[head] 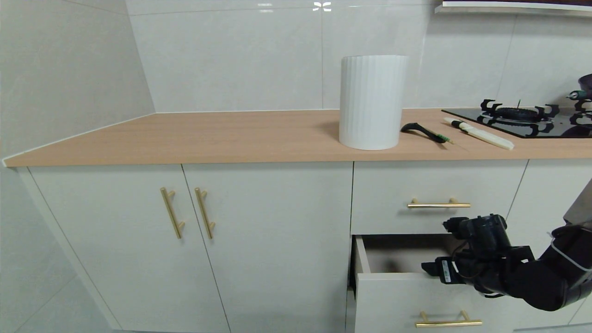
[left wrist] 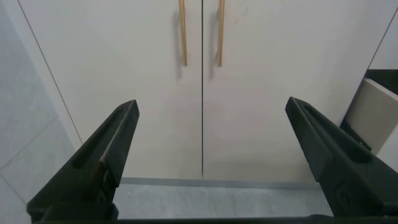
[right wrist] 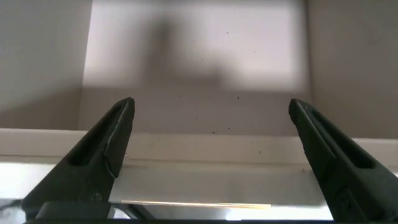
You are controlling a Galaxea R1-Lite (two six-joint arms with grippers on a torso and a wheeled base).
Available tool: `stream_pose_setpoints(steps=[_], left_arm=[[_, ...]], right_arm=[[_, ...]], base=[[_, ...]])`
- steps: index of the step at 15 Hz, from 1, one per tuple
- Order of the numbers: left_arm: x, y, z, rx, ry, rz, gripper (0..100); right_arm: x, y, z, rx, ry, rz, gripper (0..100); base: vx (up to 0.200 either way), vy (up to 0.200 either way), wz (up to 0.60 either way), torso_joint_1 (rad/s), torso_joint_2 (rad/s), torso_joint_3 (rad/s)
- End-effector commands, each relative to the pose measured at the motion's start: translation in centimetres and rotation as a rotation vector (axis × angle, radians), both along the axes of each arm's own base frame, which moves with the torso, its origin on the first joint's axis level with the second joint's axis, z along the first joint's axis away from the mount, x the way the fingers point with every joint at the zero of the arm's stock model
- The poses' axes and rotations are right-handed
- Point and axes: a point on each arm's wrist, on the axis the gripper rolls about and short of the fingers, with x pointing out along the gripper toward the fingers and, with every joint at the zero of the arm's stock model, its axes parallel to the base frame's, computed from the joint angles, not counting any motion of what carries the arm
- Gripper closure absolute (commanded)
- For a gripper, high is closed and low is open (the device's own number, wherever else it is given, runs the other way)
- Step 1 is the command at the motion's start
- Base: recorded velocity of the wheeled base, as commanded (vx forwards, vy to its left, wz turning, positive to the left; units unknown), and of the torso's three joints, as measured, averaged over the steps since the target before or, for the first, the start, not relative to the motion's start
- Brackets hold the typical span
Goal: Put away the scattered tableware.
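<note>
On the wooden countertop (head: 185,138) a black utensil (head: 423,132) and a long cream-coloured utensil (head: 481,134) lie to the right of a tall white ribbed container (head: 373,101). Below them the second drawer (head: 370,277) stands pulled out, its visible inside bare. My right gripper (head: 441,249) is open at the drawer's mouth with nothing between its fingers. In the right wrist view that gripper (right wrist: 211,106) faces the drawer's floor (right wrist: 199,118) over its front edge. My left gripper (left wrist: 211,102) is open and empty, low in front of the double cabinet doors (left wrist: 261,93).
A black gas hob (head: 522,120) takes up the counter's right end. A shut drawer with a gold handle (head: 438,204) sits above the open one. The double doors carry two gold handles (head: 187,212). Tiled walls close off the back and left.
</note>
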Motion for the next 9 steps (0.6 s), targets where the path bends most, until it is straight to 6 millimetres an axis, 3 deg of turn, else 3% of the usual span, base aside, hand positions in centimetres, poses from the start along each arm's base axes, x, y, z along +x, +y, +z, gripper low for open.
stream_pose_setpoints(steps=[1, 9], left_arm=[[0.0, 0.0, 0.0, 0.000, 0.000, 0.001, 0], [0.0, 0.0, 0.0, 0.000, 0.000, 0.001, 0]], right_arm=[[-0.4, -0.1, 0.4, -0.008, -0.005, 0.013, 0], [-2.7, -0.6, 2.3, -0.096, 0.099, 0.095, 0]], base=[[0.000, 0.000, 0.00, 0.000, 0.00, 0.000], [0.000, 0.000, 0.00, 0.000, 0.00, 0.000]])
